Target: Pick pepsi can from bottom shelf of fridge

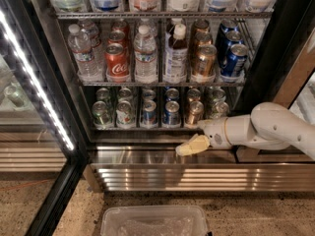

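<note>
The fridge [45, 77] stands with its door open. Its bottom shelf [142, 128] holds a row of short cans behind a thin rail. Two blue pepsi cans [171, 113] with silver tops stand near the middle of that row, with more blue cans behind them. My gripper [192, 145], cream-coloured on a white arm reaching in from the right, hangs just below and in front of the shelf rail. It is a little right of the blue cans, under a bronze can [194, 113], and touches nothing.
Green-and-silver cans [101, 114] fill the shelf's left end. The rack above holds water bottles [145, 58], a Coke can [116, 60], bronze cans [204, 60] and taller dark-blue cans [234, 58]. The ribbed steel base [197, 178] lies below. A clear plastic bin [152, 222] sits on the floor.
</note>
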You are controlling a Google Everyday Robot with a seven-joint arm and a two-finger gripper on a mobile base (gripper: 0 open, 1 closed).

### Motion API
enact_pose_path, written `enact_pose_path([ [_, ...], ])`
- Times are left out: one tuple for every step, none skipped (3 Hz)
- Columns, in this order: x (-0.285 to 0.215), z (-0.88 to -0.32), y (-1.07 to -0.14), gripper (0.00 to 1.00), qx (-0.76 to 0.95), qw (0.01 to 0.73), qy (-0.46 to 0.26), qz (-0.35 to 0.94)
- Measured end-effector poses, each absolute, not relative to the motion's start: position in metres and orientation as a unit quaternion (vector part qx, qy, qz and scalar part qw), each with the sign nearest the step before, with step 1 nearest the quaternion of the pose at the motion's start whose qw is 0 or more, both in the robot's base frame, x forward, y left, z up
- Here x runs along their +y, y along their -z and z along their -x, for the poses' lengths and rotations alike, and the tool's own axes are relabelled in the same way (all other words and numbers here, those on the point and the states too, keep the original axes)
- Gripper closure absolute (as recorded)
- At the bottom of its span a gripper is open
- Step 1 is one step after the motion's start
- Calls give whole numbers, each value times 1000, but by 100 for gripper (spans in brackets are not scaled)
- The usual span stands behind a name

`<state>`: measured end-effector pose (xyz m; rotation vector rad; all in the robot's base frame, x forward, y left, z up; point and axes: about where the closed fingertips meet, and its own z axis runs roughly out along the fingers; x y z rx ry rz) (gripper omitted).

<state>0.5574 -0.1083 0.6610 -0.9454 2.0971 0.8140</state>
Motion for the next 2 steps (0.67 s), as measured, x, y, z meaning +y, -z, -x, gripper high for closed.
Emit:
enact_pose_path([
  [-108, -558, -660, 0, 808, 344, -313, 363],
  [-102, -563, -655, 0, 805, 344, -322, 360],
])
